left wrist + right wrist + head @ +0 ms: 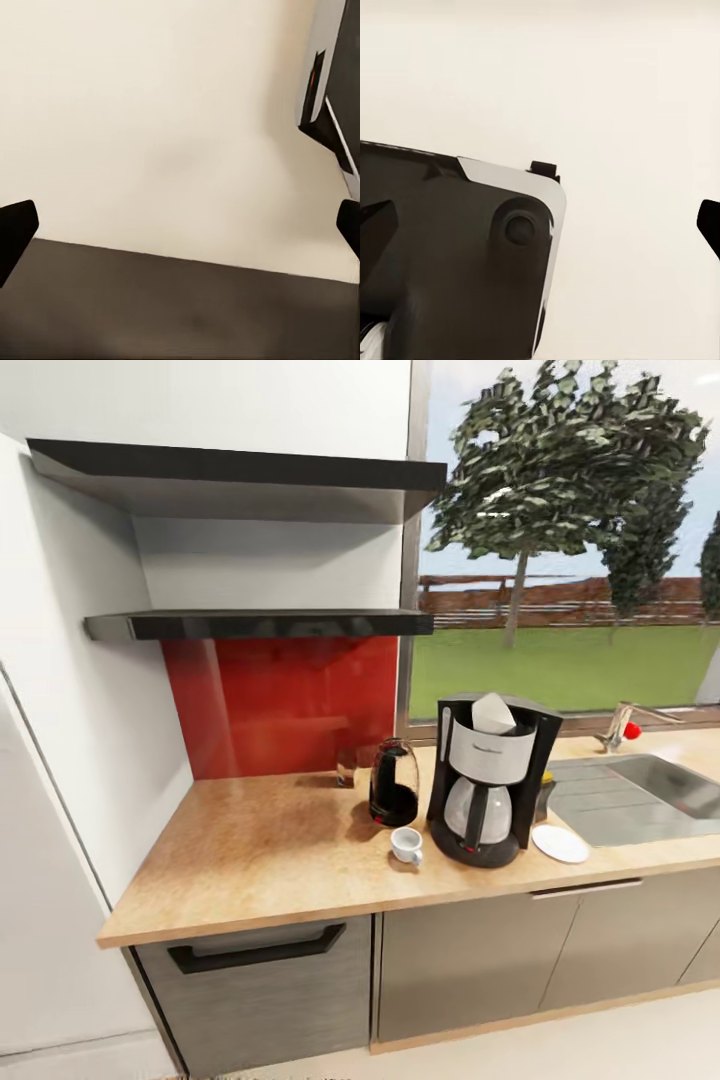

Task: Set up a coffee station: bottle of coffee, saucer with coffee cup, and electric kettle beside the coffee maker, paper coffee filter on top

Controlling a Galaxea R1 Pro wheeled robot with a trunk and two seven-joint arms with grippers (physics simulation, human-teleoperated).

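The coffee maker (485,785) stands on the kitchen countertop (260,860) with the white paper coffee filter (493,712) on its top. The electric kettle (394,782) sits just left of it. In front of the kettle, the coffee cup (407,845) rests directly on the wood. The saucer (560,843) lies bare to the right of the machine. A dark bottle of coffee (545,788) with a yellow cap peeks out behind the machine's right side. The kitchen shelf (260,624) is bare. My left gripper (180,229) and right gripper (544,225) are open and hold nothing, over a cream floor.
A steel sink (640,785) with a red-knobbed tap (625,730) is inset at the right. A small glass (346,767) stands against the red wall panel (285,700). A second dark shelf (240,465) hangs higher. Grey cabinet fronts (460,960) run below the worktop.
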